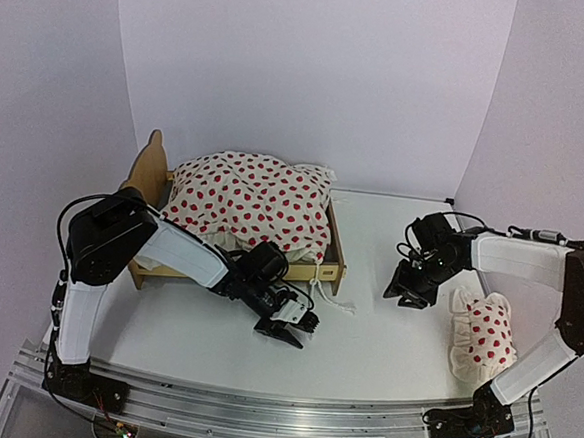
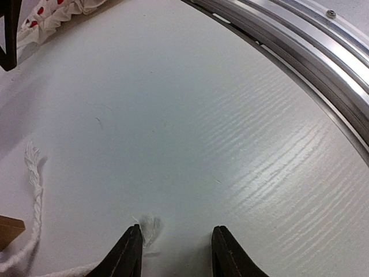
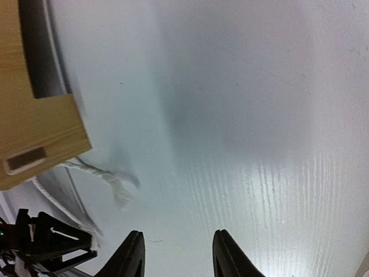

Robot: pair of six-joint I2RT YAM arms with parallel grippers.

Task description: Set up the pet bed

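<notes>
The plywood pet bed (image 1: 155, 169) stands at the back left, its wavy headboard on the left and low footboard (image 1: 336, 250) on the right. The white red-dotted duvet (image 1: 248, 201) lies bunched on it and hides the grey base. The small red-dotted pillow (image 1: 484, 335) lies on the table at the right. My left gripper (image 1: 289, 329) is open and empty, low over the table in front of the bed; a frayed cord end (image 2: 149, 228) lies by its left finger. My right gripper (image 1: 407, 292) is open and empty, right of the footboard corner (image 3: 40, 124).
White cords (image 1: 334, 300) trail from the bed's near right corner onto the table; they also show in the right wrist view (image 3: 112, 182). A metal rail (image 1: 278, 414) runs along the near table edge. White walls close the back and sides.
</notes>
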